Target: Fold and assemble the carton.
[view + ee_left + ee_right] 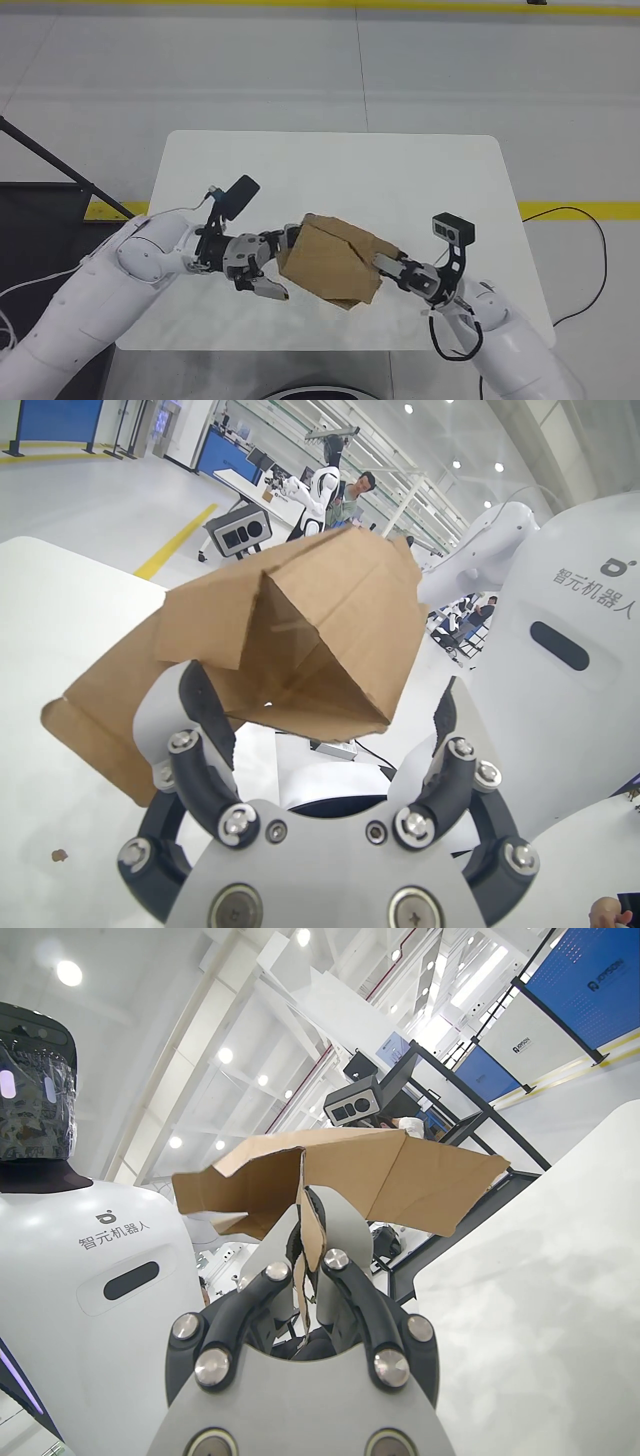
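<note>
A brown cardboard carton (335,260), half opened into a tube with loose flaps, hangs above the white table (400,170) between both arms. My right gripper (383,265) is shut on a flap of the carton (350,1168), the cardboard edge pinched between its fingers (310,1228). My left gripper (280,275) stands open at the carton's other end; in the left wrist view the open mouth of the carton (310,635) sits between and just beyond the spread fingertips (200,695), one finger lying against a flap.
The table's far half is bare white surface. A small brown scrap (59,855) lies on the table near the left arm. A black tripod leg (50,160) crosses the floor at the left.
</note>
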{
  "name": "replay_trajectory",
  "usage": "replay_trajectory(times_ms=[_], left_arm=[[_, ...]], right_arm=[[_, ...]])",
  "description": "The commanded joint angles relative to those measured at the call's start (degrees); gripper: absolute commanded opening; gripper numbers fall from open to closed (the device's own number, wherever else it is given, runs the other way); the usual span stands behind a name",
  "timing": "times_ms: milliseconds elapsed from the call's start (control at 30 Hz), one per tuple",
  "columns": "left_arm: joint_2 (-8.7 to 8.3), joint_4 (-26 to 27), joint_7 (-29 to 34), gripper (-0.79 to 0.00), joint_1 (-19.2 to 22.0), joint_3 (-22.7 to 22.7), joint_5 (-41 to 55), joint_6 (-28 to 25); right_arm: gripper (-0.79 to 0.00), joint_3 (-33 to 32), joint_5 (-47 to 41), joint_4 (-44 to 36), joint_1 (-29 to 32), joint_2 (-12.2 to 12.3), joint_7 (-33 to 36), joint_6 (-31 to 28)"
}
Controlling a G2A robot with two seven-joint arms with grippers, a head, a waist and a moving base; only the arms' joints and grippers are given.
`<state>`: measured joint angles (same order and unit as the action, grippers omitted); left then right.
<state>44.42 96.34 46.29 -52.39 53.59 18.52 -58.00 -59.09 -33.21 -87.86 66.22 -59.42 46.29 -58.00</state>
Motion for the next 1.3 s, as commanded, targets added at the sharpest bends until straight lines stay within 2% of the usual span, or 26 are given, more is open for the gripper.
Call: replay_trajectory(times_ms=[0, 567, 1000, 1267], left_arm=[[-0.07, -0.23, 0.00, 0.000, 0.47, -0.36, 0.32, 0.00], [0.71, -2.42, -0.01, 0.000, -0.53, 3.26, 1.51, 0.00], [1.40, -1.13, 0.00, 0.000, 0.31, 1.56, 1.14, 0.00], [1.44, -0.93, 0.00, 0.000, 0.38, 2.39, 3.96, 0.00]], right_arm=[[-0.785, 0.06, -0.05, 0.15, 0.03, 0.00, 0.00, 0.00], [-0.785, 2.27, -0.47, 0.13, -0.46, 1.14, 0.00, 0.00], [-0.785, 2.95, -0.52, 0.44, -0.91, 1.86, 0.00, 0.00], [-0.785, 3.16, -0.73, 1.00, -1.04, 2.03, 0.00, 0.00]])
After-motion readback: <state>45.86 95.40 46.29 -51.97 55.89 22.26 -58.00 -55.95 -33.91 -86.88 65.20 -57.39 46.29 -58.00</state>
